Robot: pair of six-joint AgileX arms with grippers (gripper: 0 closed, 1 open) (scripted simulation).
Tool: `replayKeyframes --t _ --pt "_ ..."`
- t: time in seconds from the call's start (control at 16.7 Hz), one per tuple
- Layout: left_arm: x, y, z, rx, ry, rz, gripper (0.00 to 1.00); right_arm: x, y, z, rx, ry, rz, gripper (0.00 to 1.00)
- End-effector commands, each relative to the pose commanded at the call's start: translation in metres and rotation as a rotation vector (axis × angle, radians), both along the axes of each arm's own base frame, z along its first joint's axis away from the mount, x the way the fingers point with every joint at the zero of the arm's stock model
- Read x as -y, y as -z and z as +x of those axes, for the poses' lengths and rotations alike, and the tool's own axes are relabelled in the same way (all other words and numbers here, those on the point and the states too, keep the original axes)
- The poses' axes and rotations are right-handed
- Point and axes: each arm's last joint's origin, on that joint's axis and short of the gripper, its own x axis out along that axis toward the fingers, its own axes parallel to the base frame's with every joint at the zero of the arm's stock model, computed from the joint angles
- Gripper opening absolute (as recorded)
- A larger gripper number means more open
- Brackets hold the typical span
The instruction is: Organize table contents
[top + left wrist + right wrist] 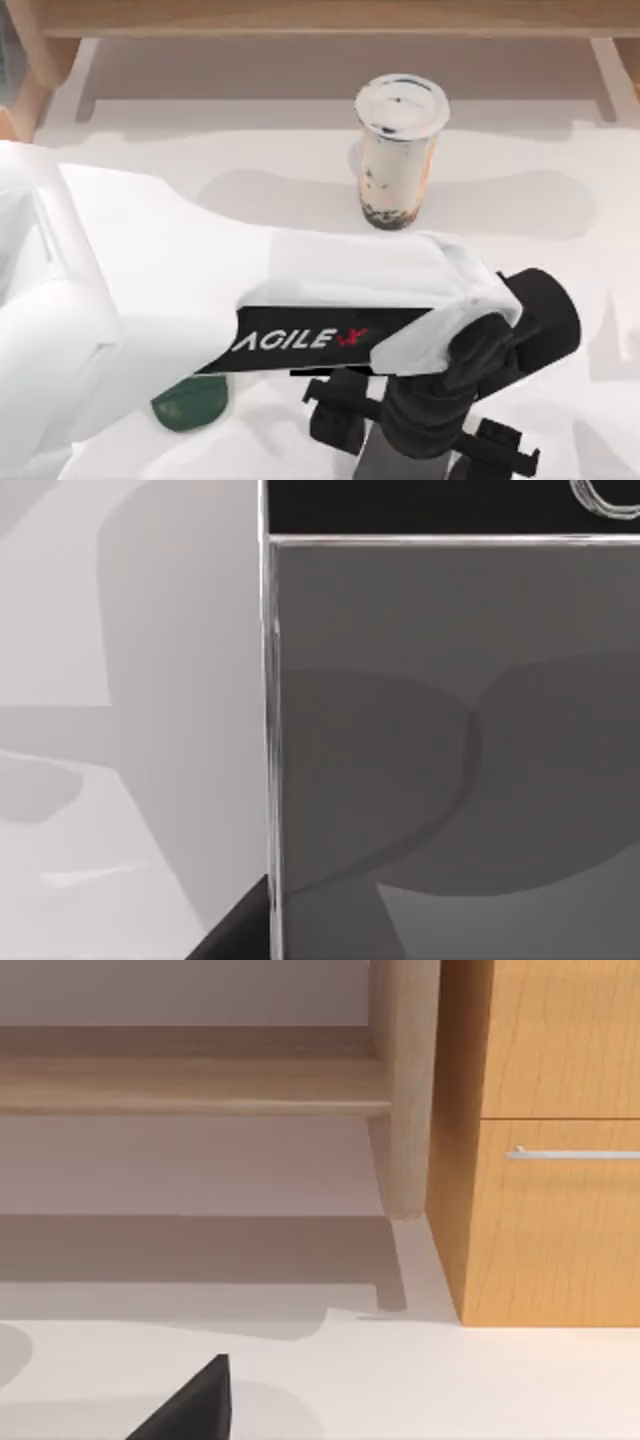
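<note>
My left arm reaches across the table [570, 300] from the left. Its gripper [420, 440] points down near the front edge, shut on the smartphone [385, 458]. In the left wrist view the smartphone [450, 750] is very close, with a grey screen and a black end, and one black fingertip [238, 930] lies against its long edge. The bubble-tea cup [400, 150] stands upright at the back middle, clear of the arm. The dark green phone stand [190, 405] peeks out from under the left arm at the front left. A black part of my right gripper [195, 1405] hovers over the white tabletop.
A light wooden shelf [300, 15] runs along the back edge, with a post at its left. In the right wrist view the shelf's leg [405, 1090] adjoins a wooden cabinet [550, 1210] with a metal drawer handle [575, 1153].
</note>
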Motion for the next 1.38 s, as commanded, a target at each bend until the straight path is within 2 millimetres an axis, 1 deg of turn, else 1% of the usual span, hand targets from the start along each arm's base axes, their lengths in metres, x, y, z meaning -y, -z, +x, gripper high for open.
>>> replayKeyframes --t 0.06,0.3,0.48,0.72,0.96,1.26,1.38 --pt "0.0 -0.005 0.0 0.004 -0.001 -0.008 0.0 0.0 0.0 0.0 0.0 0.0 0.0 1.0" --pt "0.0 -0.003 0.001 0.002 0.0 -0.004 0.0 0.0 0.0 0.0 0.0 0.0 0.0 1.0" --pt "-0.006 -0.009 -0.007 0.049 -0.034 0.031 0.0 0.0 0.0 0.0 0.0 0.0 0.0 1.0" --pt "-0.028 -0.026 -0.016 0.232 -0.161 0.093 0.0 0.0 0.0 0.0 0.0 0.0 0.0 1.0" --pt "-0.049 -0.042 -0.028 0.41 -0.245 0.12 0.0 0.0 0.0 0.0 0.0 0.0 0.0 1.0" --pt "-0.076 -0.064 -0.042 0.632 -0.369 0.094 0.0 0.0 0.0 0.0 0.0 0.0 0.0 1.0" --pt "-0.087 -0.069 -0.046 0.717 -0.415 0.082 0.0 0.0 0.0 0.0 0.0 0.0 0.0 1.0"
